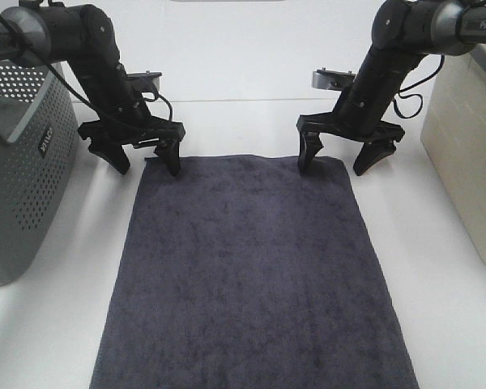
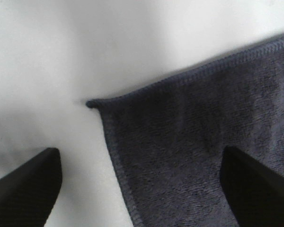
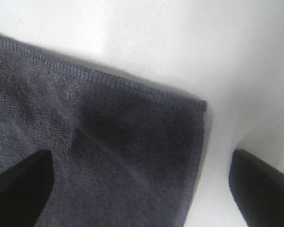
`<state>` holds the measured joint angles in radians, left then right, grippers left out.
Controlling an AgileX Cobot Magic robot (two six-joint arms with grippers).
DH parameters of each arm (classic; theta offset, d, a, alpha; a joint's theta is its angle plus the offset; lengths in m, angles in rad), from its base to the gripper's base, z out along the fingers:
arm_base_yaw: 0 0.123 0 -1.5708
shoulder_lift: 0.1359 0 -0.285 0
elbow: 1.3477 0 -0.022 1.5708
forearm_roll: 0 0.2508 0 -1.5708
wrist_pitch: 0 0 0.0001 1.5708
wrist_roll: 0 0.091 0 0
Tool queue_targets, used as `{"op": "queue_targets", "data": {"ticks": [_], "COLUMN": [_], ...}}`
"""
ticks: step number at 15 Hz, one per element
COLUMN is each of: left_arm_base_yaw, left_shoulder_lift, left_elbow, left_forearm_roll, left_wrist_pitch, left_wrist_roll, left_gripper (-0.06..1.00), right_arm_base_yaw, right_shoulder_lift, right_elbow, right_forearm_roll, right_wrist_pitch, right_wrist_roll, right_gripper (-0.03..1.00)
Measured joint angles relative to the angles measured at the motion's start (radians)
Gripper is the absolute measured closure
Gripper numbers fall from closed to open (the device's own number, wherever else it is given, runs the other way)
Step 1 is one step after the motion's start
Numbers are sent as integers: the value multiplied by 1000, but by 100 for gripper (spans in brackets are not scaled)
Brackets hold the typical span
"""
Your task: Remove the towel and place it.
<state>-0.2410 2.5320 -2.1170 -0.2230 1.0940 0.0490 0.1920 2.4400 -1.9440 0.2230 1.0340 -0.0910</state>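
Observation:
A dark grey towel lies flat on the white table, running from the far middle to the front edge. My left gripper is open, low over the towel's far left corner, one finger on the bare table and one over the cloth. My right gripper is open, low over the far right corner, straddling it the same way. Neither holds anything. The wrist views show each corner lying flat between the spread fingers.
A grey perforated basket stands at the left edge of the table. A beige bin stands at the right edge. White tabletop lies behind the towel.

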Motion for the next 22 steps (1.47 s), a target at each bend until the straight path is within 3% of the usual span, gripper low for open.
{"op": "queue_targets", "data": {"ticks": [4, 7, 9, 11, 13, 14, 15, 16, 19, 22], "left_arm_base_yaw": [3, -4, -36, -68, -90, -103, -105, -105, -110, -117], "left_shoulder_lift": [3, 15, 17, 24, 26, 35, 37, 37, 36, 24], "left_elbow": [0, -11, -11, -13, -13, -13, -13, -13, -13, -11], "left_forearm_roll": [-14, -80, -93, -106, -112, -112, -112, -111, -76, 15], "left_wrist_pitch": [1, 0, -17, -29, -43, -65, -73, -74, -76, -98], "left_wrist_roll": [0, 0, 3, -8, -38, -42, -42, -42, -43, -43], "left_gripper": [11, 15, 17, 23, 41, 71, 86, 92, 92, 92], "right_arm_base_yaw": [0, 0, 0, 0, 0, 0, 0, 0, 0, 0], "right_shoulder_lift": [0, 0, 2, 3, 6, 6, 6, 6, 6, -7], "right_elbow": [0, 0, 0, 0, 0, 0, 0, 0, 0, 0], "right_forearm_roll": [7, 19, 57, 77, 86, 85, 82, 72, 62, 57], "right_wrist_pitch": [-19, -26, -29, -29, -28, -28, -28, -28, -44, -113], "right_wrist_roll": [0, 0, 0, 0, 0, -3, -17, -25, -37, -50], "right_gripper": [2, 2, 8, 26, 54, 82, 92, 97, 97, 97]}}
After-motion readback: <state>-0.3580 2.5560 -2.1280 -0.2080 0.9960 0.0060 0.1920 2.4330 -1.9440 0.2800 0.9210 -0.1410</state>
